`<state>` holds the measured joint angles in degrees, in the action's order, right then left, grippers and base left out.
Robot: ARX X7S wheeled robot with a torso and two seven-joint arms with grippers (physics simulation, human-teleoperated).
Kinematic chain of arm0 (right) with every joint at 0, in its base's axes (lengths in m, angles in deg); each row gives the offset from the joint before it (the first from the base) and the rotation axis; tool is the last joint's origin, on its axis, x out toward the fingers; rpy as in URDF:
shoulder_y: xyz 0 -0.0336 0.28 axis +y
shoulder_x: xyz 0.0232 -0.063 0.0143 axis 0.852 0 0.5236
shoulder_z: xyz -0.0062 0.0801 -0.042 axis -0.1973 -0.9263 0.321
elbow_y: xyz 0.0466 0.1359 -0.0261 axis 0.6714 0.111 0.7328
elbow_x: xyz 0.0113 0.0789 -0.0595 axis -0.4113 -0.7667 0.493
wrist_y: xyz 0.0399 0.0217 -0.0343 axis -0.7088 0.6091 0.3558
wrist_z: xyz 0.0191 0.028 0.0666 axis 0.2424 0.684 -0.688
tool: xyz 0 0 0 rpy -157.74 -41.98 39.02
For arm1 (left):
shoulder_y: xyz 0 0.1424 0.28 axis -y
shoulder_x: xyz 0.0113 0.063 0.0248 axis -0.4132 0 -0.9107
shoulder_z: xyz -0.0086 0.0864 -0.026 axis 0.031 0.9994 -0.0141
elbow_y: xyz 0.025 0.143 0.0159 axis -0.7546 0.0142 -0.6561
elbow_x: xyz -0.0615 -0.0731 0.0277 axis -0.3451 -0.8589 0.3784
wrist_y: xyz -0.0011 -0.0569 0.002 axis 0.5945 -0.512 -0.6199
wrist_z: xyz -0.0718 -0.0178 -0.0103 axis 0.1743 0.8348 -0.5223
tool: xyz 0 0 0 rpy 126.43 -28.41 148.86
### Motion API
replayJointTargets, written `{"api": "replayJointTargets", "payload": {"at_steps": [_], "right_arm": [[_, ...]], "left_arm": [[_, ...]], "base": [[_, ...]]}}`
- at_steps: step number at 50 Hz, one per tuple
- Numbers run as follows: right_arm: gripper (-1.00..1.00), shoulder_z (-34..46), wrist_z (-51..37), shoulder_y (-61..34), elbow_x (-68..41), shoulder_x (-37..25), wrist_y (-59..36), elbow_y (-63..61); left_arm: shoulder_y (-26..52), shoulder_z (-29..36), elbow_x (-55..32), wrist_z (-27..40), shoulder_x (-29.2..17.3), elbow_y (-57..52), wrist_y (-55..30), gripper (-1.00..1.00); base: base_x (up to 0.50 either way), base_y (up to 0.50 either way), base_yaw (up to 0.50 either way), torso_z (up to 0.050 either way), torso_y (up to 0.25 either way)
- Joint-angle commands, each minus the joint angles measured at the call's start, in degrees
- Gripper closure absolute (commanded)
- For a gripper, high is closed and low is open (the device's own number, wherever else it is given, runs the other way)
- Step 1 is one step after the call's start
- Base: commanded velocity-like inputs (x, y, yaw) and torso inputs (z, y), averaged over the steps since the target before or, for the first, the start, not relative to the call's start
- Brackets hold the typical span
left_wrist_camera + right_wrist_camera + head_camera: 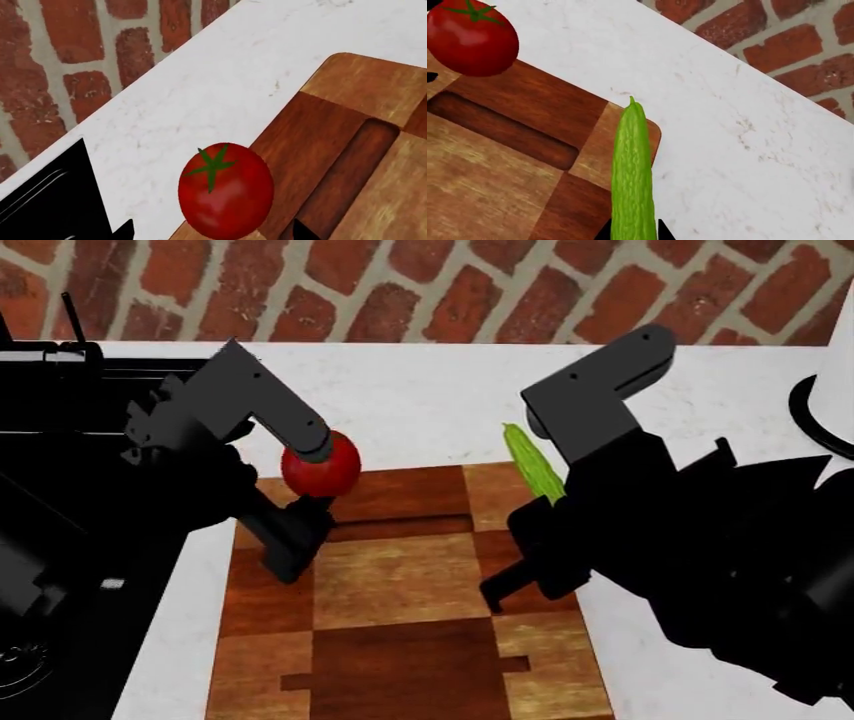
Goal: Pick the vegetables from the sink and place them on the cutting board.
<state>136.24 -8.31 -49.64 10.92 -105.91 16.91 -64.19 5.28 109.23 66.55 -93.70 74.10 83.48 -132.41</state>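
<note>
The red tomato [225,190] lies at the cutting board's [353,165] far left corner, between my left gripper's [213,232] spread fingertips [124,231], with a gap on each side. In the head view the tomato [320,462] sits beside the left arm over the board [400,620]. My right gripper [632,234] is shut on the yellow-green cucumber [632,165], holding it over the board's [494,170] far right corner. The cucumber [534,465] points towards the wall. The tomato [470,37] also shows in the right wrist view. The black sink [80,540] is at the left.
A white marble counter [427,390] runs behind the board up to a red brick wall [441,290]. A black faucet [67,315] stands at the sink's back. A round black-rimmed object [817,415] sits at the right edge.
</note>
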Motion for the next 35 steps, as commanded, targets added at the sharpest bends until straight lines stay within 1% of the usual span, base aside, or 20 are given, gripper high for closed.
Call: {"api": "replayJointTargets", "payload": {"at_steps": [1, 7, 11, 13, 14, 17, 19, 21, 25, 30, 35], "right_arm": [[1.0, -0.27, -0.23, -0.49, -0.02, -0.1, -0.83, -1.03], [1.0, 0.01, -0.27, -0.72, -0.07, 0.34, -1.35, -0.9], [1.0, 0.82, 0.12, -1.37, 0.18, 1.24, -2.49, -0.08], [1.0, 1.15, 0.77, -2.61, 0.03, 2.25, -3.72, 1.3], [1.0, 2.02, 1.05, -3.91, -0.22, 3.3, -6.08, 2.71], [1.0, 2.57, 3.49, -5.7, -1.36, 5.34, -8.61, 6.05], [1.0, 3.67, 4.94, -7.04, -1.11, 6.89, -10.23, 7.82], [1.0, 3.63, 7.1, -8.75, -1.71, 8.48, -11.21, 10.04], [1.0, 6.37, 14.34, -11.75, -0.31, 13.02, -12.82, 16.94], [1.0, 9.24, 19.16, -12.88, 2.05, 16.28, -12.87, 22.66], [1.0, 9.55, 22.51, -12.44, 2.4, 18.61, -11.53, 27.45]], "left_arm": [[0.43, -4.13, -2.33, 2.29, -2.77, -9.4, -4.37, -1.0], [0.59, -8.56, -4.33, 4.4, -4.48, -14.92, -6.86, -1.0], [0.33, -10.93, -4.67, 6.1, -5.0, -16.53, -6.89, -1.0], [0.03, -11.44, -4.49, 6.84, -5.11, -16.6, -6.66, -1.0], [-0.1, -11.96, -4.62, 7.05, -5.2, -16.72, -6.49, -1.0], [-0.49, -14.39, -5.16, 8.63, -5.47, -17.86, -6.83, -1.0], [-1.85, -16.62, -5.1, 10.5, -5.63, -19.78, -5.15, -1.0], [-2.5, -17.42, -5.08, 11.55, -5.72, -20.63, -5.14, -1.0], [-3.44, -20.14, -5.53, 13.7, -5.76, -21.7, -5.39, -1.0], [-4.07, -19.97, -5.54, 13.73, -6.25, -22.33, -5.23, -1.0], [-4.29, -19.53, -5.57, 13.76, -6.43, -23.0, -5.45, -1.0]], "base": [[0.0, 0.0, 0.0, 0.0, 0.0], [0.0, 0.0, 0.0, 0.0, 0.0], [0.0, 0.0, 0.0, 0.0, 0.0], [0.0, 0.0, 0.0, 0.0, 0.0], [0.0, 0.0, 0.0, 0.0, 0.0], [0.0, 0.0, 0.0, 0.0, 0.0], [0.0, 0.0, 0.0, 0.0, 0.0], [0.0, 0.0, 0.0, 0.0, 0.0], [0.0, 0.0, 0.0, 0.0, 0.0], [0.0, 0.0, 0.0, 0.0, 0.0], [0.0, 0.0, 0.0, 0.0, 0.0]]}}
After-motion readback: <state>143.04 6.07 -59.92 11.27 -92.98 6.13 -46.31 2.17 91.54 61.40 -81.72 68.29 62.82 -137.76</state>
